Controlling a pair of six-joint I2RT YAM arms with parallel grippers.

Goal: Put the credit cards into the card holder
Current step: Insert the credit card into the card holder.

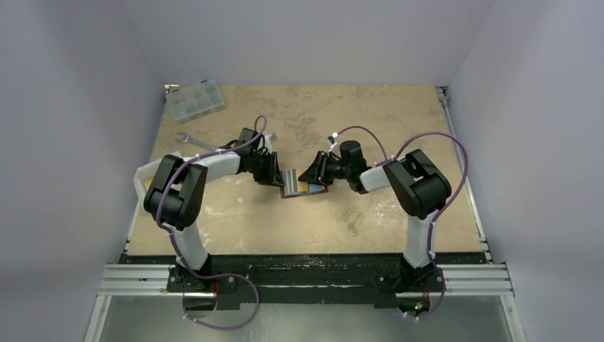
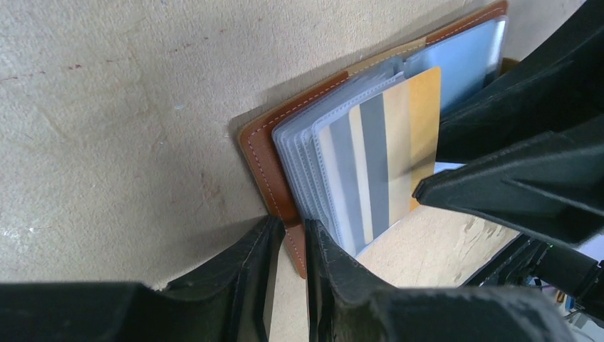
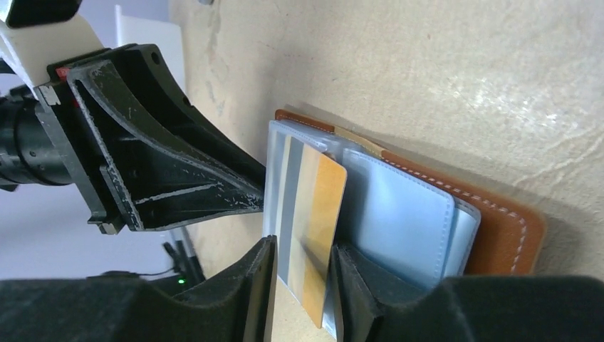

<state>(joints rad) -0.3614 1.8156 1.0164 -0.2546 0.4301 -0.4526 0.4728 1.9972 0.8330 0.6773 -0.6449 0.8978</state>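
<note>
The left gripper [image 2: 290,249] pinches the brown card holder [image 2: 258,153] at its 9 o'clock edge. The right gripper [image 3: 303,281], at 3 o'clock, grips the orange card [image 3: 326,206] inside it.

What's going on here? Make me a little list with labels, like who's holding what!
card holder: brown, lying open on the table, clear sleeves fanned up
left fingers: pinching the holder's brown edge
orange-yellow card: seems partly inside a sleeve
right fingers: one on either side of that card; grip unclear
farther off: wrench, clear box
</note>
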